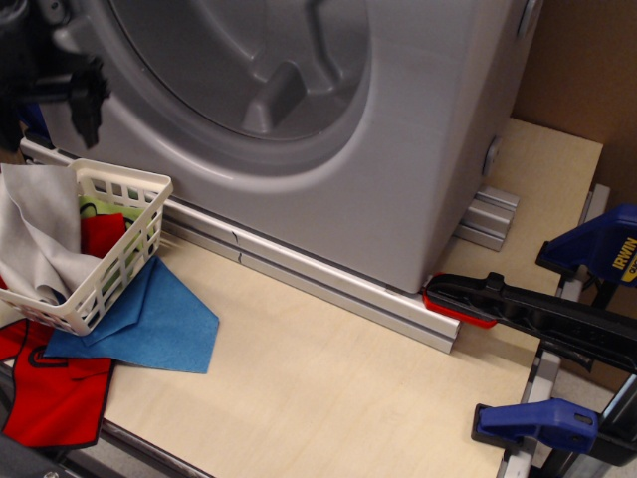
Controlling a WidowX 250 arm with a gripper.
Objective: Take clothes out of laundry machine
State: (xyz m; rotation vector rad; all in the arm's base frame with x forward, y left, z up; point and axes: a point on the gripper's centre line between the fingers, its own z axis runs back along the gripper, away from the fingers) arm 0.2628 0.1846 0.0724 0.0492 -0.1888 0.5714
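Washer (pixel 398 149): grey, fills the upper frame; round front opening with ribbed drum (pixel 259 70) visible inside, no cloth seen in it. Grey cloth (pixel 35 234): draped in and over the near-left side of the white basket (pixel 119 249), which sits just before the washer's lower left corner. Red cloth (pixel 100 234) and a green scrap also lie in the basket. Blue cloth (pixel 149 319): flat on the board, partly under the basket. A second red cloth (pixel 50 393) lies at the lower left, reaching the board's edge. Gripper (pixel 55 85): dark, top left, above the basket and apart from the grey cloth, in front of the washer's left face; holds nothing visible, and its fingers stand wide open. Aluminium rail (pixel 328 284): runs along the washer's base. Clamps (pixel 557 319): black, red and blue, at the right edge, one touching the rail's end. Board (pixel 338 398): pale wood, bare across the middle and near side between blue cloth and clamps. Brown cardboard (pixel 587 70) stands behind, right.
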